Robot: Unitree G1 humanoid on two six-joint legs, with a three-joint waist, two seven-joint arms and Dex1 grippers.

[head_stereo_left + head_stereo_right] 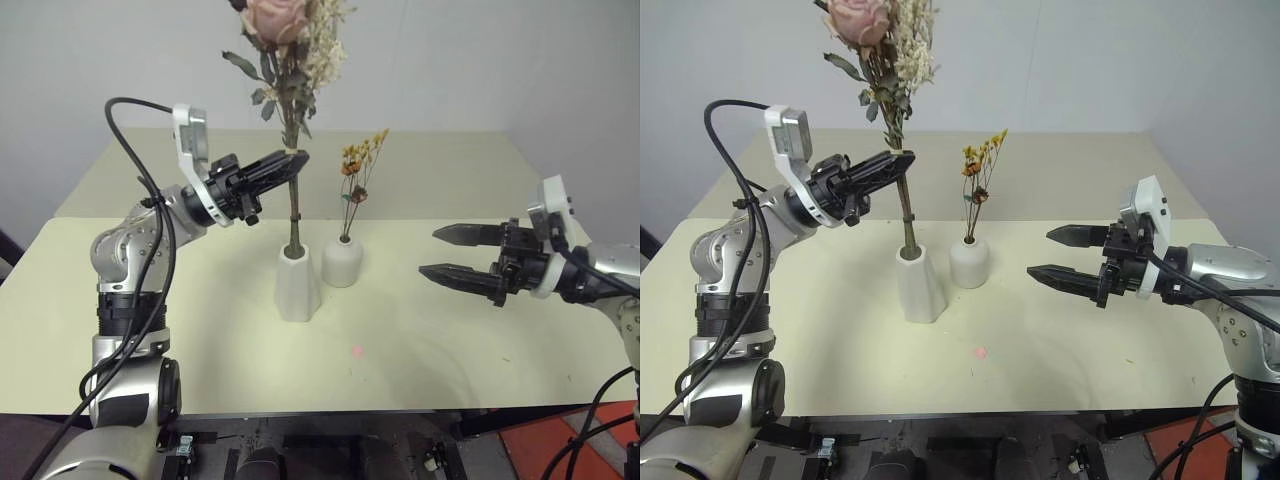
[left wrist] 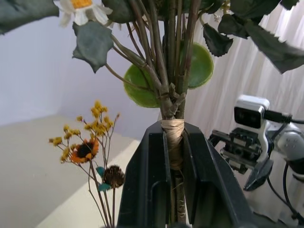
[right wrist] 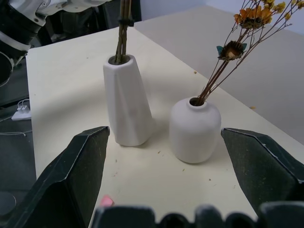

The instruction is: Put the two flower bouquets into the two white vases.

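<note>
Pale yellow tabletop [image 1: 450, 340] at frame centre carries two matte white vases: taller tapered vase [image 1: 297, 285] holding the pink-rose bouquet [image 1: 290, 60], stems clamped by left gripper [image 1: 285, 166]; shorter rounded vase [image 1: 342, 262] holding one orange-yellow sprig [image 1: 358, 170]. Right gripper [image 1: 452, 252] gapes wide, empty. No writing legible.

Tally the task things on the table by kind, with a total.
White vases: 2, the taller vase and the rounded vase.
Flower bouquets: 2, the rose bouquet and the orange-yellow sprig.
Total: 4.

No readable text or labels.
</note>
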